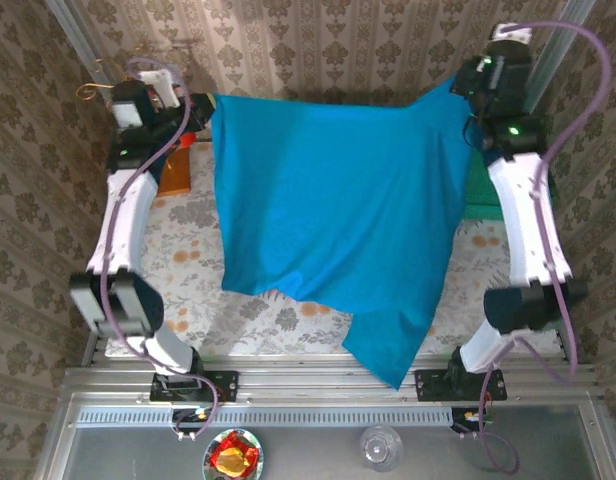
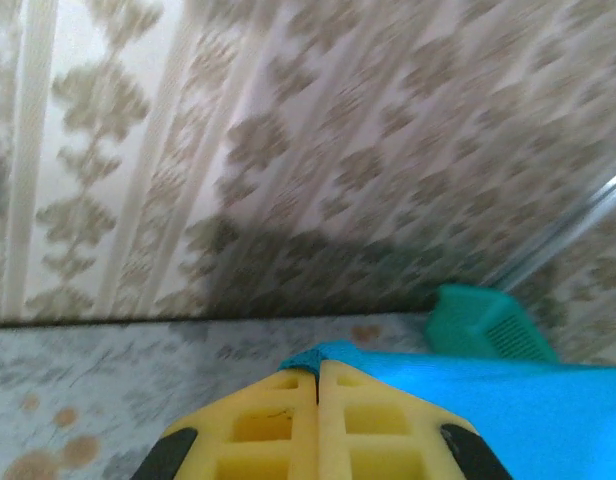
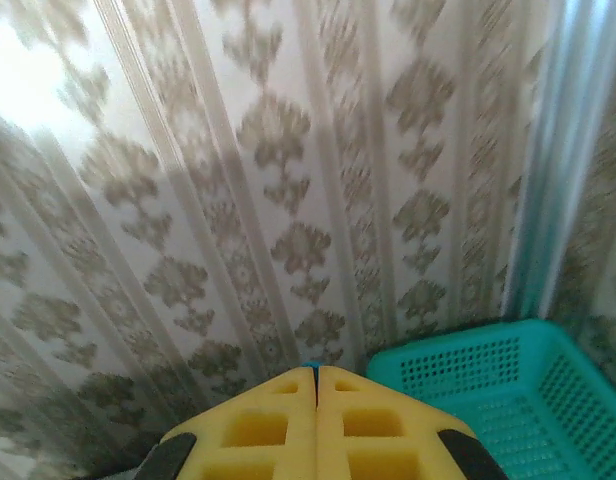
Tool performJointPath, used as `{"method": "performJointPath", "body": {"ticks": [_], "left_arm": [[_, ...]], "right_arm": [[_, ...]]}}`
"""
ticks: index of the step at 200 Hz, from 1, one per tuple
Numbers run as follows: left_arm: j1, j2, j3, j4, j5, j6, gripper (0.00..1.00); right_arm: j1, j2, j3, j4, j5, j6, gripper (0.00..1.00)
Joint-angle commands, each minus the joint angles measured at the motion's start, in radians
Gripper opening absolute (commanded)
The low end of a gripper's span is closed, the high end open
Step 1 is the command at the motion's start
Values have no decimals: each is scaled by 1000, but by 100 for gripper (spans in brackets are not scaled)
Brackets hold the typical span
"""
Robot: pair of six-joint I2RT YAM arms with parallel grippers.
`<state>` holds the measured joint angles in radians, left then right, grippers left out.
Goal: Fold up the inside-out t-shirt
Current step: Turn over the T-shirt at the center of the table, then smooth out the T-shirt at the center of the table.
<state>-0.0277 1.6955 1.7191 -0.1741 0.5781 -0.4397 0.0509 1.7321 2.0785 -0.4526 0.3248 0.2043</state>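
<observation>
Pretty standard build: left arm point(image 1: 123, 235) and right arm point(image 1: 523, 215) are white shells with chunky black joints. A lilac cable point(image 1: 578, 100) runs along each one (plus small green lights point(image 1: 512, 130) up near the wrists). Left gripper point(image 2: 317, 372) and right gripper point(image 3: 316, 370) have yellow fingers point(image 3: 368, 420) with square pockets moulded in and black side bits. Base plates point(image 1: 193, 385) are black.

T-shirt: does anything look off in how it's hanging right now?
Yes. The t-shirt hangs lopsided: its bottom edge slants lower toward the right, and that low corner trails past the near edge of the table onto the metal rail. Nothing looks torn or spilled.
</observation>
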Motion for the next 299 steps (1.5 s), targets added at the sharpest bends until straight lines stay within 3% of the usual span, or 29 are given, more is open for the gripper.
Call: {"method": "performJointPath", "body": {"ticks": [1,14,28,36,50,64,80,111,139,183,212,245,272,299], "left_arm": [[-5,197,78,4,-65,73,0],[-7,335,203,-63,-90,75,1],[-19,461,366,-177,-123,101,27],[-30,508,450,-245,-154,129,33],[-48,553,549,-330,-190,164,40],[-60,557,593,-386,-199,173,44],[-76,528,580,-421,-206,191,45],[-119,416,430,-469,-214,208,44],[-174,274,157,-469,-232,202,42],[-249,10,-331,-415,-335,170,40],[-257,-97,-586,-361,-310,111,38],[-258,-147,-769,-343,-344,74,40],[-244,-171,-835,-362,-411,47,41],[-194,-214,-890,-355,-391,23,41]], "right_arm": [[-5,183,112,55,-37,8,0],[-5,344,265,-13,-59,32,1],[-5,523,523,-179,-87,49,37],[-5,615,676,-276,-98,59,49],[-3,718,861,-405,-113,78,54],[-2,723,864,-457,-140,88,55],[4,650,723,-460,-172,99,55],[25,390,217,-301,-295,124,55],[39,197,-149,-211,-409,205,54],[88,-21,-588,-189,-577,293,52],[132,-135,-864,-144,-640,346,52],[187,-200,-1094,-122,-696,380,56],[245,-251,-1206,-158,-592,408,59],[262,-315,-1283,-170,-558,451,60]]}}
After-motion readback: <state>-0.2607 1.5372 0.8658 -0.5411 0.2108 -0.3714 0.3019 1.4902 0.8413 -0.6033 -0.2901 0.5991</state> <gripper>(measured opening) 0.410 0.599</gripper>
